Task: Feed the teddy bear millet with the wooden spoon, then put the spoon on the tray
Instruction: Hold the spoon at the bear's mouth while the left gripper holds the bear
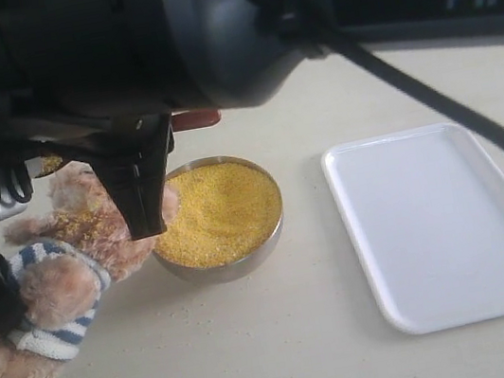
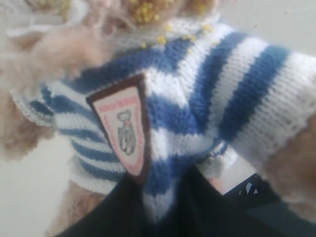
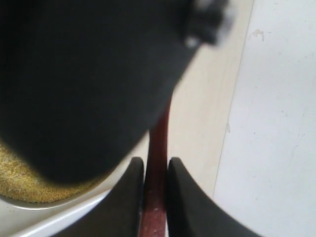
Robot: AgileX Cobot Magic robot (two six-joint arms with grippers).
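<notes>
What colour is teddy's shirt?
The shirt has blue and white stripes, clearest in the left wrist view.

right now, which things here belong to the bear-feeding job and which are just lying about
Job: fluffy light-brown teddy bear, bright-yellow millet in round metal bowl, dark reddish wooden spoon, flat white rectangular tray.
Not the job's: black cable, pale tabletop.

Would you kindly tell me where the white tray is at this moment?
The tray lies flat on the table at the right of the exterior view, just right of the metal bowl of millet and apart from it.
</notes>
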